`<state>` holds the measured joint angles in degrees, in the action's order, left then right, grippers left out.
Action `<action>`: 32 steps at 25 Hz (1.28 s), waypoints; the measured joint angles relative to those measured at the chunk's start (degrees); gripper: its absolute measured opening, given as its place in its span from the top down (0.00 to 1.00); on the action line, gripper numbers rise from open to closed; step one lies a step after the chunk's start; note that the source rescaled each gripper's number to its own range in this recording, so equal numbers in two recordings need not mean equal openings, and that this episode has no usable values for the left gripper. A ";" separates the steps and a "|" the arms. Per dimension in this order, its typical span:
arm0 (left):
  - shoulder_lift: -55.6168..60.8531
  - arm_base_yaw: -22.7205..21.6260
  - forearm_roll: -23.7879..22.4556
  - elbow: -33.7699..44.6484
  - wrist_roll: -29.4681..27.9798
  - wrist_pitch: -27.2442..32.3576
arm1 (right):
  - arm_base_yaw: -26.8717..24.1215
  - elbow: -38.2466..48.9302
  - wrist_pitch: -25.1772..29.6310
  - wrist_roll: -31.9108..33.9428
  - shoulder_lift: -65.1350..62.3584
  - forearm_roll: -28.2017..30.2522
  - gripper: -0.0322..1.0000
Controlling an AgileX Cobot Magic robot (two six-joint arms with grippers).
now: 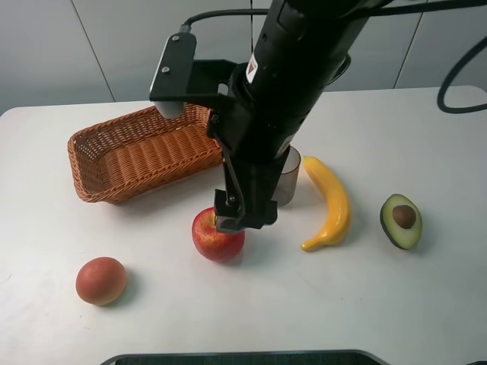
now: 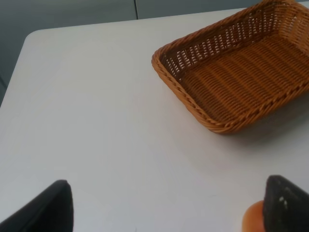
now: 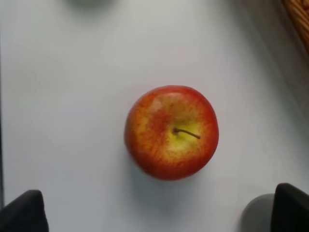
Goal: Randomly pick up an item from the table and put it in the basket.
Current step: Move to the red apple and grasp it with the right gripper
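Note:
The red apple with yellowish streaks sits on the white table just in front of the wicker basket. My right gripper hangs directly over the apple, open, with nothing in it. In the right wrist view the apple lies stem up, and the gripper shows its two fingers far apart. My left gripper is open and empty over bare table near the basket; it is out of the exterior high view.
A duller orange-brown fruit lies at the front left and shows by a left finger. A yellow banana, half an avocado and a dark cup lie to the right. The basket holds nothing.

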<state>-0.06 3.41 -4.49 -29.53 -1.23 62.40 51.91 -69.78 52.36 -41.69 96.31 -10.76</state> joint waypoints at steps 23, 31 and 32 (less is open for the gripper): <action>0.00 0.00 0.00 0.00 0.12 0.00 | 0.00 -4.81 -4.71 -2.15 17.49 1.32 0.00; 0.00 0.00 0.00 0.00 0.12 0.00 | 0.00 -4.81 -6.52 -1.83 19.87 1.10 0.00; 0.00 0.00 0.00 0.00 0.12 0.00 | 0.00 -4.81 -6.48 -1.84 20.27 1.10 0.00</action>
<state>-0.06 3.41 -4.49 -29.53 -1.11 62.40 51.91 -74.60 45.87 -43.53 116.58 -9.66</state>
